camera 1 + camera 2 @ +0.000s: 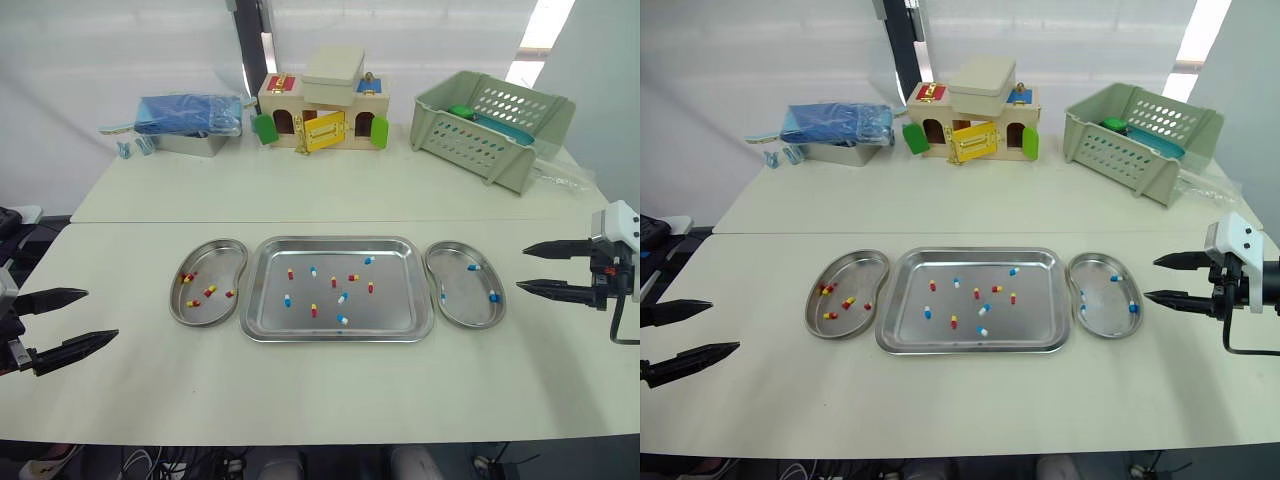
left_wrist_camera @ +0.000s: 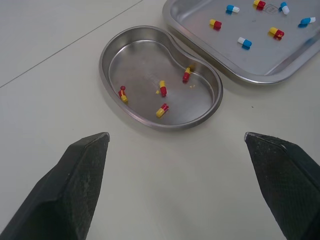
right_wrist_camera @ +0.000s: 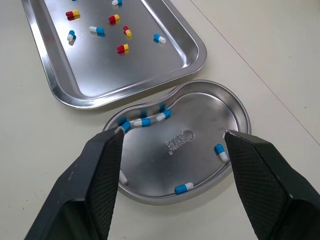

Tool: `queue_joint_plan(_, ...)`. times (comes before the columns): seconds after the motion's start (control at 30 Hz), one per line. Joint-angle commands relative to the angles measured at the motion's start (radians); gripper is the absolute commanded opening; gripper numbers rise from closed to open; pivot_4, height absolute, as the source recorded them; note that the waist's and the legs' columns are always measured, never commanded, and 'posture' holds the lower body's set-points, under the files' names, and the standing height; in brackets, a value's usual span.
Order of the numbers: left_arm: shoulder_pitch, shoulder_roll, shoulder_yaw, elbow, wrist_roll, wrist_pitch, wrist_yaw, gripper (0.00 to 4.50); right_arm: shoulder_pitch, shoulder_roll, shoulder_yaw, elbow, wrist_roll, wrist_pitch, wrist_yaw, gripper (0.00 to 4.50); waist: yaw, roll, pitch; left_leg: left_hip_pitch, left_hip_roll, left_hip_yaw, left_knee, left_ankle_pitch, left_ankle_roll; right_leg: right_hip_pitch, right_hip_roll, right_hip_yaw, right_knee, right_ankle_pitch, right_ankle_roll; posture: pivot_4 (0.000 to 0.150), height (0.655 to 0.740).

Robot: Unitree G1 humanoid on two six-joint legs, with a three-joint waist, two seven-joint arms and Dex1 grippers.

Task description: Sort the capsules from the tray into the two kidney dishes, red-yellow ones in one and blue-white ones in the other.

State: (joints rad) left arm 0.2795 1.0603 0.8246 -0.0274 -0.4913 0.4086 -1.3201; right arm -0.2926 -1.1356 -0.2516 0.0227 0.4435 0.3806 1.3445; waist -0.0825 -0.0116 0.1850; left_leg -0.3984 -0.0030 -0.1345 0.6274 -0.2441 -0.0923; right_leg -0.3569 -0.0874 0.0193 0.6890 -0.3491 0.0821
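Observation:
A steel tray (image 1: 335,241) lies mid-table with several red-yellow capsules (image 1: 352,277) and blue-white capsules (image 1: 287,300) scattered in it. The left kidney dish (image 1: 216,258) holds several red-yellow capsules (image 2: 162,88). In the right kidney dish (image 1: 465,282) lie several blue-white capsules (image 3: 141,122). My left gripper (image 1: 101,315) hovers open and empty over the table, left of the left dish. My right gripper (image 1: 521,270) is open and empty just right of the right dish, pointing at it.
Along the back of the table stand a metal container with a blue bundle (image 1: 190,120), a wooden toy house (image 1: 322,110) and a green basket (image 1: 492,125). A seam crosses the table behind the tray.

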Motion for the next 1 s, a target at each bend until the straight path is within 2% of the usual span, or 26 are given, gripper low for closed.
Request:
queue_joint_plan(0.03,-0.035,0.036,-0.010,0.021,-0.004,0.003,0.001,4.50,-0.006,-0.017,-0.043,-0.037,0.013,0.008,-0.015,3.37,0.000,0.000,0.000,0.000,0.000,0.000,0.000,0.000,0.000,0.000,0.000,0.000,0.000,0.000,0.000,0.150,0.7400)
queue_joint_plan(0.8,-0.051,0.021,-0.023,-0.006,-0.014,0.008,-0.001,4.50,-0.001,-0.017,-0.051,-0.063,0.021,0.018,-0.028,3.37,0.000,0.000,0.000,0.000,0.000,0.000,0.000,0.000,0.000,0.000,0.000,0.000,0.000,0.000,0.000,0.150,0.7400)
queue_joint_plan(1.0,-0.096,0.041,-0.066,-0.069,-0.041,0.023,-0.005,4.50,0.043,-0.005,-0.089,-0.145,0.058,0.053,-0.042,3.37,0.001,0.000,0.000,0.000,0.000,0.000,0.000,0.000,0.000,0.000,0.000,0.000,0.000,0.000,0.000,0.150,0.7400)
